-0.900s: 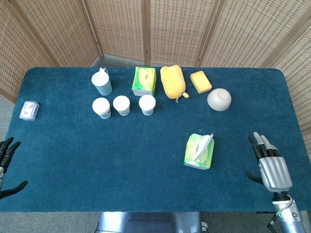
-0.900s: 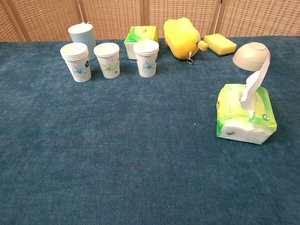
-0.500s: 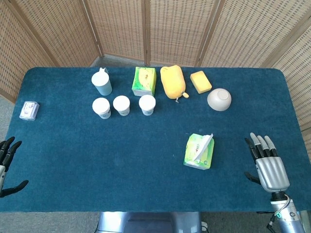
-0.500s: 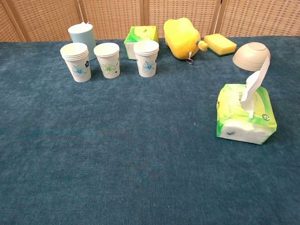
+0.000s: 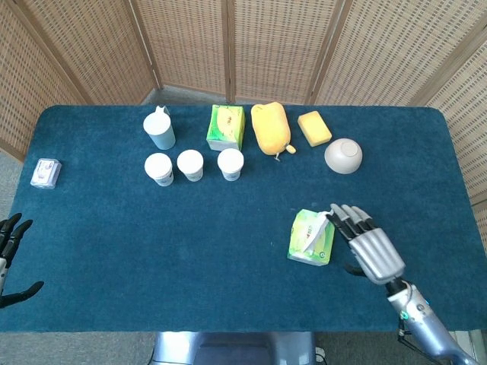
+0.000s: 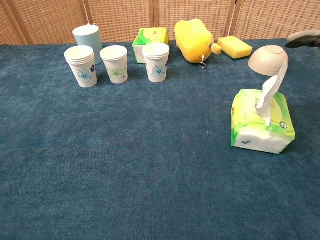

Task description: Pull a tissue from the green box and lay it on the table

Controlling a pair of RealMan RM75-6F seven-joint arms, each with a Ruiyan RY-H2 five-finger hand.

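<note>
The green tissue box (image 5: 310,237) (image 6: 261,122) lies on the blue table, right of centre. A white tissue (image 5: 319,227) (image 6: 273,89) stands up out of its top slot. My right hand (image 5: 370,245) hovers just right of the box with its fingers spread, holding nothing; its fingertips (image 5: 339,213) are close to the tissue's upper end. The chest view shows only a dark fingertip (image 6: 304,38) at the top right edge. My left hand (image 5: 11,260) sits at the far left edge of the table, fingers apart and holding nothing.
Along the back stand a light blue cup (image 5: 160,131), three paper cups (image 5: 190,164), a green carton (image 5: 226,127), a yellow plush (image 5: 271,128), a yellow sponge (image 5: 314,128) and a white bowl (image 5: 343,156). A small white packet (image 5: 46,172) lies far left.
My right hand has moved left and forward from the table's right edge to just beside the tissue box. The left hand and the box have not moved.
</note>
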